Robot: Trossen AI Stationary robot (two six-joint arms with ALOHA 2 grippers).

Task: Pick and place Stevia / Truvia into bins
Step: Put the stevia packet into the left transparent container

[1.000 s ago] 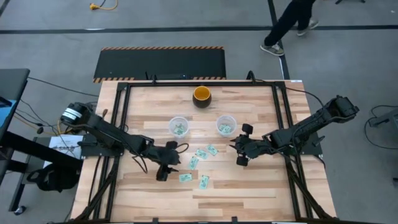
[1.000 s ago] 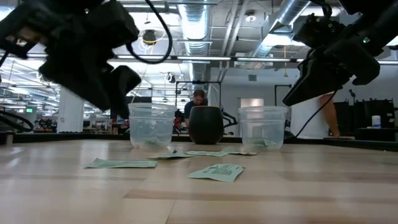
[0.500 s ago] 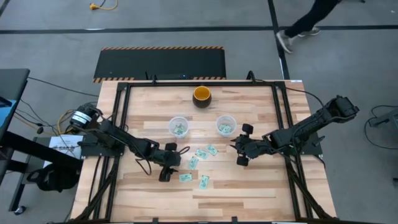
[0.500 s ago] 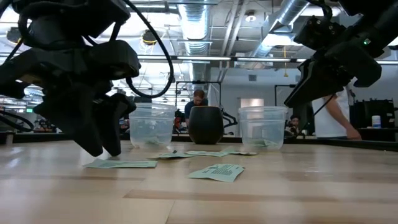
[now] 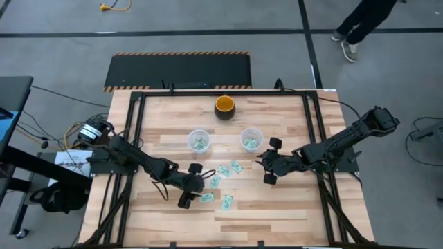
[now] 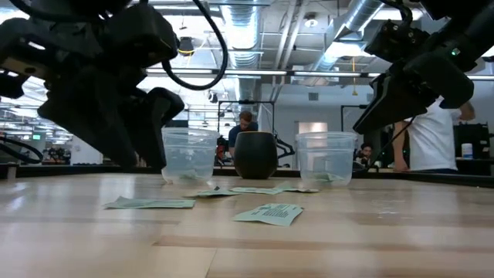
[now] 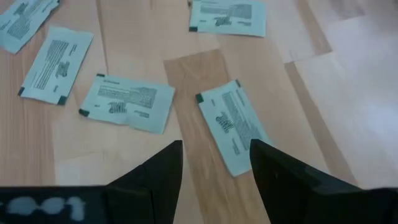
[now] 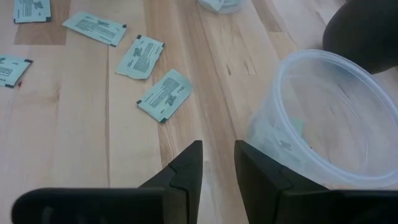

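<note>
The loose sachets (image 5: pixel 223 181) lie flat on the table (image 5: pixel 277 207) in a scatter in front of the two clear cups, none of them lifted. The nearest one (image 7: pixel 234 125) sits straight ahead of the left gripper's fingers, with a second sachet (image 7: pixel 127 102) just beside it. The left cup (image 5: pixel 199 140) and the right cup (image 5: pixel 250 140) each already hold at least one green sachet, so the task is partly done, with several pieces left on the wood.

What has changed over the last second is the left arm. The left gripper (image 5: pixel 188 187) has travelled from beside the sachets, level with the middle of the scatter, slightly toward the near edge of the table, and now hangs right next to the lowest pair of sachets. Its fingers (image 7: pixel 155 177) stand apart with nothing between them, and in the low view they are clear of the wood. That reads as lining up on the next sachet, probably the one dead ahead of it; the descent and pinch are not yet made.

The right gripper (image 5: pixel 268 161) has not moved in that time. It hovers just beside the right cup, its fingers (image 8: pixel 186 171) a little apart and empty, apparently waiting.

The dark bowl (image 5: pixel 224 106) with the orange inside stands behind the cups, untouched.
</note>
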